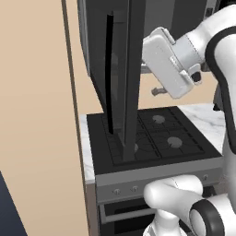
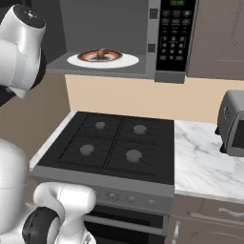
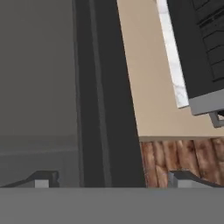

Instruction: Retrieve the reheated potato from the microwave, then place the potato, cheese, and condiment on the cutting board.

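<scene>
Microwave (image 2: 157, 38) stands open above the stove (image 2: 114, 143), its door (image 1: 122, 69) swung out edge-on in the left base view. Inside, the potato (image 2: 102, 52) lies on a white plate (image 2: 128, 61). The fingers (image 3: 43, 179) are spread apart, holding nothing, and they frame the dark door edge in the hand view. A toaster oven (image 2: 232, 124) sits on the marble worktop (image 2: 205, 167) to the right.

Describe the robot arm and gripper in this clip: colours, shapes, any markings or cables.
The arm is glossy white, built of rounded tubular links with dark grey to black rings at the joints. Its hand is a white rounded block with a small dark fitting at its side. In the hand view the gripper ends in two small dark grey wedge-shaped fingertips. No cables or markings are visible.
</scene>
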Available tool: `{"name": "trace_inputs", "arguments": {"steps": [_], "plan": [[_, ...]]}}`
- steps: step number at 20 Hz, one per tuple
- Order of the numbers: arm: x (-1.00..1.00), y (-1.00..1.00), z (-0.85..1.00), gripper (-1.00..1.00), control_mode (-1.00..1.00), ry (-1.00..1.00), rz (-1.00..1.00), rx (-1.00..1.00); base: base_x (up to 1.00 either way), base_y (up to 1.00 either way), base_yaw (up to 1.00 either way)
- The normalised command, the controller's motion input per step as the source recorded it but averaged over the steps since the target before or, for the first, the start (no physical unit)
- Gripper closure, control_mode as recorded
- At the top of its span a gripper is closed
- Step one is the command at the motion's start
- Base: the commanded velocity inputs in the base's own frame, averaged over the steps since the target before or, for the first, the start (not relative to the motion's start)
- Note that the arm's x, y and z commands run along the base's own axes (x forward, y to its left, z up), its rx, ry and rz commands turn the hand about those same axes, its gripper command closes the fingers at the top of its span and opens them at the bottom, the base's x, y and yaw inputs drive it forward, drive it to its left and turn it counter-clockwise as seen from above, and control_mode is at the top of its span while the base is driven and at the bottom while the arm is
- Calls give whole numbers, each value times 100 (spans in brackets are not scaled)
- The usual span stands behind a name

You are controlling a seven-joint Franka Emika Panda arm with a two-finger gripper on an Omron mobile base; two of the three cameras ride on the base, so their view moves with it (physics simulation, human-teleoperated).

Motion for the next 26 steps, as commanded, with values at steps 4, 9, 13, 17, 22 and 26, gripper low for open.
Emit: {"name": "trace_inputs", "arguments": {"steps": [4, 9, 13, 17, 22, 26], "plan": [[6, -72, 0, -100, -100, -17, 3, -18, 0, 0, 0], [0, -72, 0, -100, -100, -36, 9, -20, 0, 0, 0], [1, -62, 0, -100, -100, -45, 9, -24, 0, 0, 0], [23, -41, 0, -100, -100, -33, -1, -28, 0, 0, 0], [44, -26, 0, -100, -100, -22, -8, -21, 0, 0, 0], [49, -7, 4, -100, -100, -26, -9, -17, 0, 0, 0]]}}
